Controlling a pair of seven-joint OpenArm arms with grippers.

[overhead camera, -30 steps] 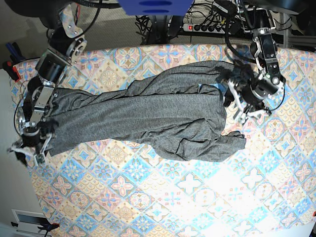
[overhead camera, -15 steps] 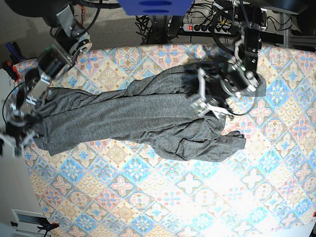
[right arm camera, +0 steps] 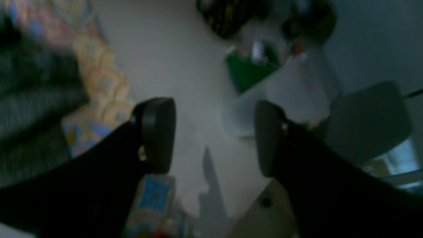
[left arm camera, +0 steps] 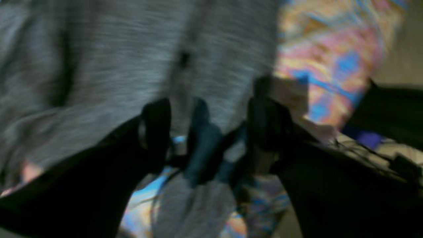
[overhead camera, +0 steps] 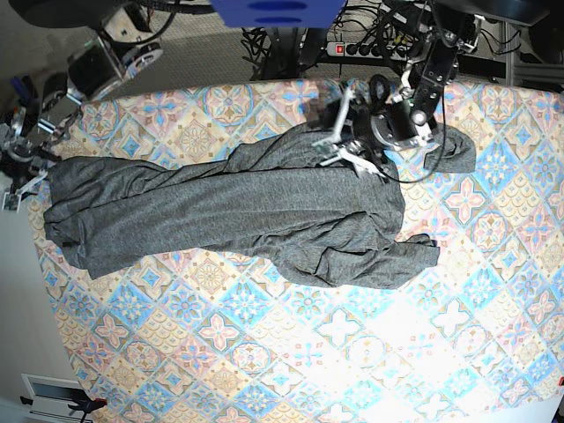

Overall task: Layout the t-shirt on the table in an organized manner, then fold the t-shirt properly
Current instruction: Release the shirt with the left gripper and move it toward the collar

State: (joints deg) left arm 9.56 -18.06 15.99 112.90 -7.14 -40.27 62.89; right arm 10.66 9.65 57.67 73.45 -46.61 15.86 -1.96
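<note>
The grey t-shirt (overhead camera: 238, 207) lies bunched and long across the flowery table (overhead camera: 370, 352). The left gripper (overhead camera: 339, 132) hangs over its top edge, jaws apart (nothing in them). The right gripper (right arm camera: 213, 135) is past the table's edge, jaws wide apart.

A: What sits beyond the blue panel (overhead camera: 278, 11)?
B: A power strip (overhead camera: 366, 48) with tangled black cables (overhead camera: 282, 48), just right of and below that panel. A green box (right arm camera: 249, 67) shows blurred elsewhere.
</note>
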